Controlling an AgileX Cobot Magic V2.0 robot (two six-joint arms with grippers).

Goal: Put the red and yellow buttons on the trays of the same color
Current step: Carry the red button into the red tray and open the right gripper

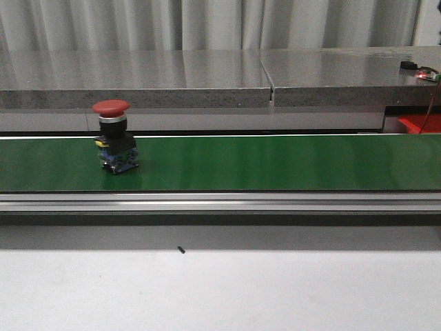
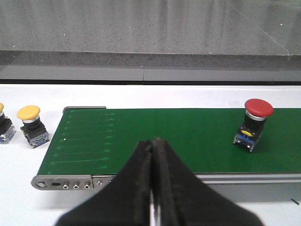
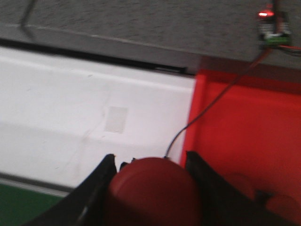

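A pale pleated curtain (image 1: pixel 207 24) hangs behind a speckled grey stone counter (image 1: pixel 172 79) catching soft reflections.

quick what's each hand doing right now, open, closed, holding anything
Left hand: closed, holding nothing.
Right hand: closed on a red button.

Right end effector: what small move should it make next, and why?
Probably carry it a little further over the red tray and then open. The right end effector is shut on a red button, which appears to sit near the tray's edge, partly over the white table. Other red buttons seem to lie in the tray.
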